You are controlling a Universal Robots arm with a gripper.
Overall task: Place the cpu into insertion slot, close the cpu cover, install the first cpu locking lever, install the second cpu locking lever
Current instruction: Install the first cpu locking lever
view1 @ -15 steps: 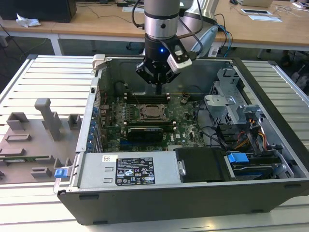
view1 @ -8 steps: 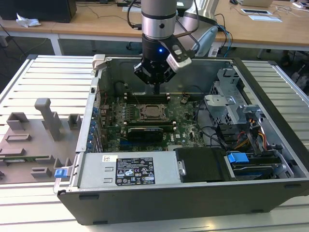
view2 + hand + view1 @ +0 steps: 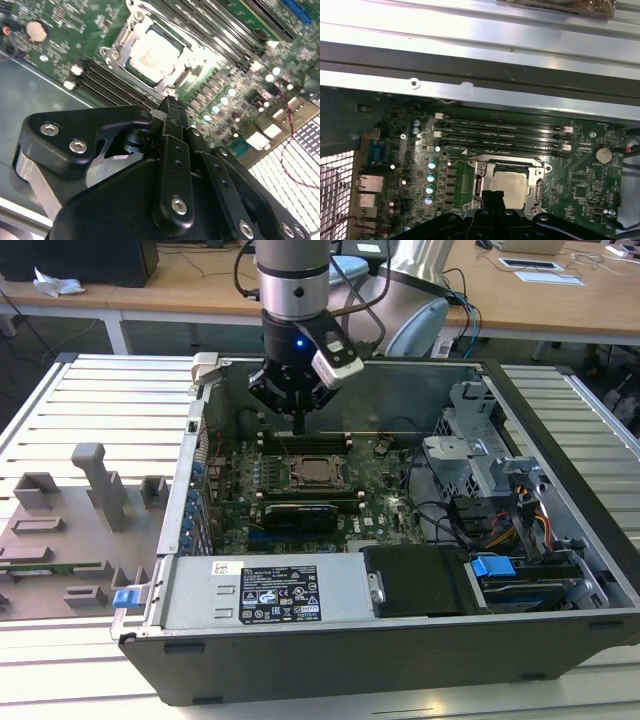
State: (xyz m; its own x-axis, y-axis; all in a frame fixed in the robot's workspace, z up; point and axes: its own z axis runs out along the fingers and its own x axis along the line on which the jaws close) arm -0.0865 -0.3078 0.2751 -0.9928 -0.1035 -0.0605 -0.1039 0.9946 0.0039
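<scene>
Pincer (image 3: 170,102), black and pinched narrow on nothing, hides one edge of the silver cpu cover (image 3: 116,47) framing the pale cpu (image 3: 150,52).

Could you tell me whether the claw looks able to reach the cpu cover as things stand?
Probably yes: the claw hangs close above the edge of the cpu cover, and nothing stands between them.

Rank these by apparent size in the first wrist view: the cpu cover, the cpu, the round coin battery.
1. cpu cover, the outer frame.
2. cpu, inside its window.
3. coin battery, clearly smallest.
All sit on one board, so nearness hardly skews this.
</scene>
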